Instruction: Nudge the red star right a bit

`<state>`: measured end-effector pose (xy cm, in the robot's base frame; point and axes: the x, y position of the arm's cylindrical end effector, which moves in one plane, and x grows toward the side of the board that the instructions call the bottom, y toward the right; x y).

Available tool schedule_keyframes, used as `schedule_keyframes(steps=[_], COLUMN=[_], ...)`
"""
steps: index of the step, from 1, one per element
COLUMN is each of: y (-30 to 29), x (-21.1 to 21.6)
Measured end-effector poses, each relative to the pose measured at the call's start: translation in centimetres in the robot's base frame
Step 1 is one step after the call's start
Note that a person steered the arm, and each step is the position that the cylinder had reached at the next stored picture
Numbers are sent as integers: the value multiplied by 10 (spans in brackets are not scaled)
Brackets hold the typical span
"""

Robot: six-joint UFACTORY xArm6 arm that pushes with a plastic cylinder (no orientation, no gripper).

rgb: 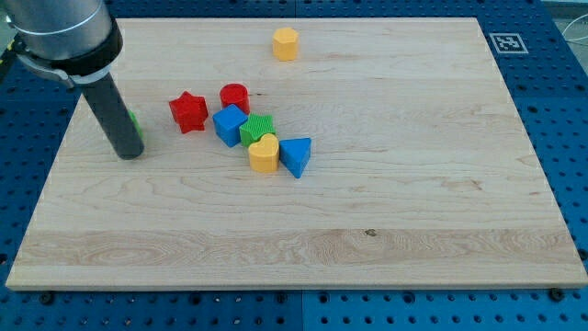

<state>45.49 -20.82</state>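
Tip (130,153) is placed left of red star (188,112), clear, set for a rightward push; nothing is grasped.

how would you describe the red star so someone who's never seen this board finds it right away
Start at the wooden board and find the cluster of blocks left of centre. The red star sits at that cluster's left edge, between my tip and the red cylinder. Both are red, but only the star has points, and it stands slightly apart from the rest.
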Motion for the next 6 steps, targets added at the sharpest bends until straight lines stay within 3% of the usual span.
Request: schedule_keyframes(steps=[1,4,6], y=[0,5,32], x=[-31,-33,-72])
